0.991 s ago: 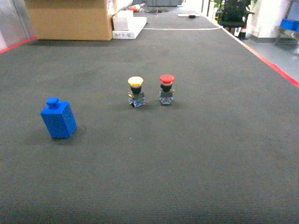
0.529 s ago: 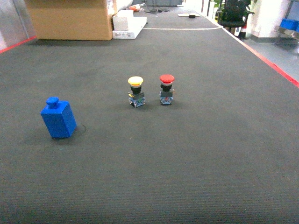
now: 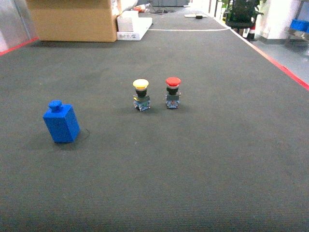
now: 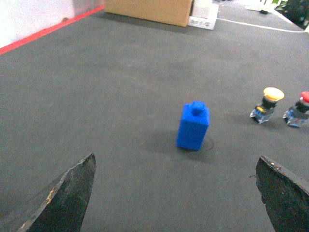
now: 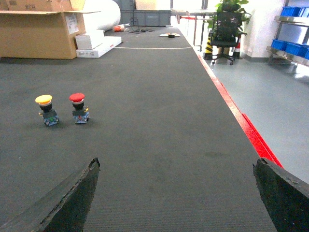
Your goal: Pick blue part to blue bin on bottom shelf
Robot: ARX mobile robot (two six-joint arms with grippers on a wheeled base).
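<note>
The blue part [image 3: 61,122], a small blue block with a round knob on top, stands upright on the dark table at the left of the head view. In the left wrist view the blue part [image 4: 193,126] lies ahead of my left gripper [image 4: 176,156], a little right of centre and well beyond the fingertips. That gripper is open and holds nothing. My right gripper [image 5: 176,161] is also open, with only bare table between its fingers [image 5: 72,198]. Neither gripper shows in the head view. I cannot make out the bottom shelf.
A yellow push button [image 3: 141,94] and a red push button [image 3: 172,93] stand side by side mid-table. A cardboard box [image 3: 72,19] and white boxes [image 3: 133,26] sit at the back left. A red table edge [image 5: 246,125] runs along the right. Blue bins [image 5: 289,9] sit on a far rack.
</note>
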